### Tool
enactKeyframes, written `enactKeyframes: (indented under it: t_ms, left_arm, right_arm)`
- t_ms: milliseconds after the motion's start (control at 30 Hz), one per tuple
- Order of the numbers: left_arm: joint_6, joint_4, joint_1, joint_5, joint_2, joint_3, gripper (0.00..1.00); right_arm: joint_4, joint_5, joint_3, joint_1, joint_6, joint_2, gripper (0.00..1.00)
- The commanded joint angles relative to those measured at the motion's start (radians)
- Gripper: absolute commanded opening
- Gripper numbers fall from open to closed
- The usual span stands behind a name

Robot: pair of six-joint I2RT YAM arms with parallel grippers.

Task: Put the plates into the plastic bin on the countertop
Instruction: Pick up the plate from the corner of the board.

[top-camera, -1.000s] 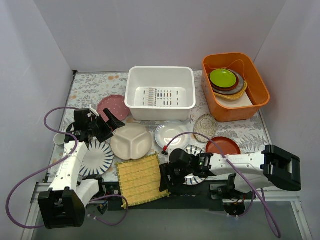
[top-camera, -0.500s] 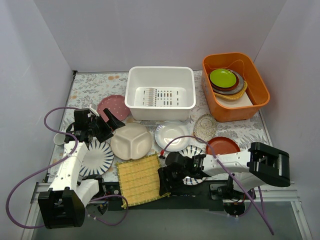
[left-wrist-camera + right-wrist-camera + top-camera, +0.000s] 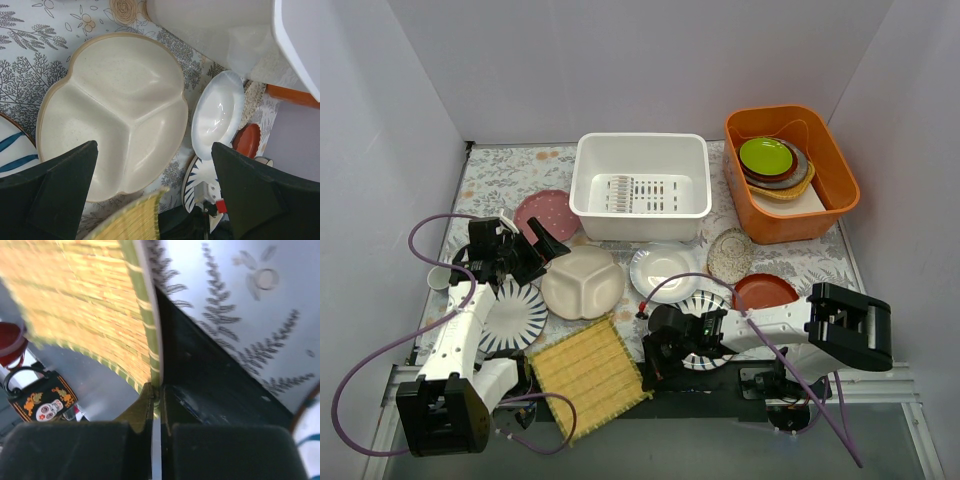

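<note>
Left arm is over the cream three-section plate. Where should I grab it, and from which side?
On the cream three-section plate, pinch the raised rim from above, one finger inside, one outside: it lies flat, so only the rim offers an edge. Use the far-left lobe, bordered by bare countertop; the bamboo mat and left striped plate crowd the near side.

Plain pale grey walls (image 3: pixel 640 60) enclose the scene on three sides under even light.
</note>
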Motion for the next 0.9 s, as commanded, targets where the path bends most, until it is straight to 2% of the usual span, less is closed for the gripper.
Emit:
enactKeyframes:
  t_ms: [0,267,467,667,867]
  left_arm:
    - [0.024,-0.02,0.004,-0.005,0.003,0.019,0.98]
    - [0.027,-0.019,0.002,-0.002,0.01,0.022,0.98]
    - [0.036,-0.012,0.004,0.014,0.009,0.015,0.98]
    - [0.061,0.018,0.004,0.105,-0.031,0.007,0.98]
    - [0.065,0.084,0.002,0.281,-0.05,-0.031,0.98]
  right_arm:
    - [0.03,-0.001,0.009,0.011,-0.026,-0.019,0.01]
    - [-0.052,0.029,-0.011,0.013,-0.026,-0.109,0.01]
    - [-0.161,0.119,0.014,0.003,-0.042,-0.205,0.01]
    - [-0.275,0.219,0.061,-0.027,-0.071,-0.311,0.01]
    - [-0.362,0.233,0.081,-0.116,-0.14,-0.37,0.01]
